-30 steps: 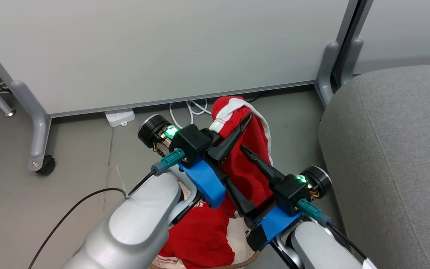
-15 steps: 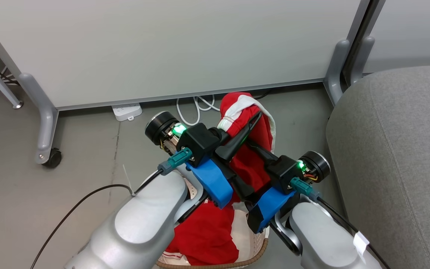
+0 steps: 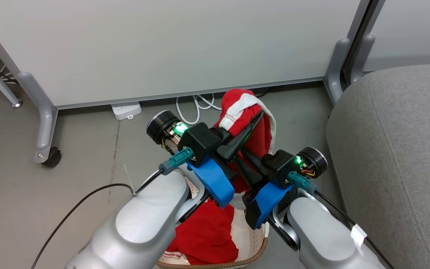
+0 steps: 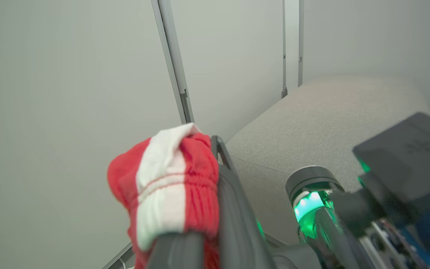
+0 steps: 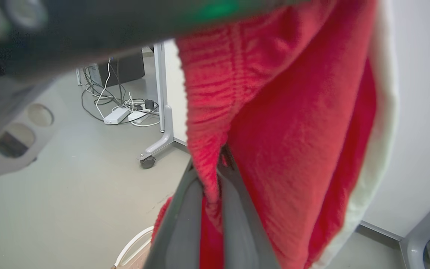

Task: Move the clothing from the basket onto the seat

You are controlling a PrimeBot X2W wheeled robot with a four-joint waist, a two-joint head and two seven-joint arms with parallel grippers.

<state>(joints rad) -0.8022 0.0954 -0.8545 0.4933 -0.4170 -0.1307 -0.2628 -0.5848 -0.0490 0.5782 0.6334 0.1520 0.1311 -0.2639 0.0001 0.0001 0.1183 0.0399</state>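
Red garment (image 3: 237, 102) pinched in L claw (image 3: 258, 116), R claw (image 5: 211, 168), above basket (image 3: 253, 257).

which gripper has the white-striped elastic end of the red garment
The left gripper: it pinches the gathered red-and-white band at the top of the garment. The right gripper is shut on a plain red fold lower down.

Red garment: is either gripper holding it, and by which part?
Both hold it. The left gripper is shut on the red garment at its ribbed red-and-white band; the right gripper pinches a fold of the hanging cloth lower down.
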